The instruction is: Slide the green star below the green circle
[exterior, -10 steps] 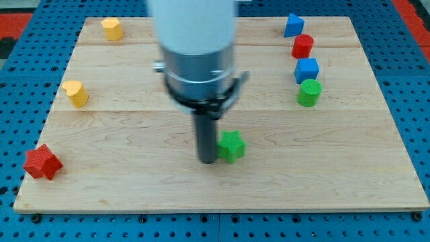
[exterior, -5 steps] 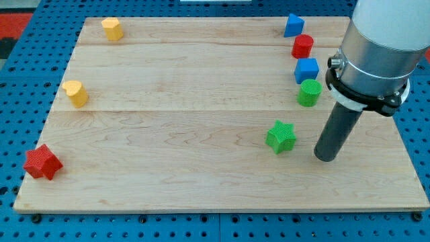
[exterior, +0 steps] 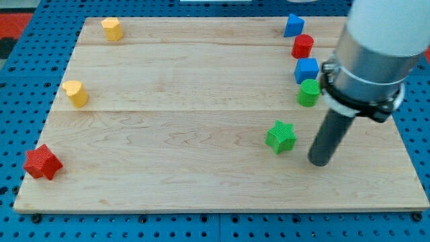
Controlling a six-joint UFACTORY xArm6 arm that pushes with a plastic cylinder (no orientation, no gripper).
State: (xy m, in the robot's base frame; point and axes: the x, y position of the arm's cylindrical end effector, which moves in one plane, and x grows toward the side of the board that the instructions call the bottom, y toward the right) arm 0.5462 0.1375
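You will find the green star block (exterior: 281, 136) lying on the pale wooden board (exterior: 168, 134), below and slightly to the view's left of the green circle block (exterior: 309, 93), with a clear gap between them. My tip (exterior: 320, 162) rests just to the view's right of the star and a little lower, apart from it. The arm carries a bare rod, with nothing to open or close.

No legible text, labels, brand marks, numbers or signs appear anywhere in the frame: none on the worktop (exterior: 168, 87), the coloured blocks, the arm (exterior: 376, 54) at upper right, or the perforated blue surface (exterior: 20, 87) around it.
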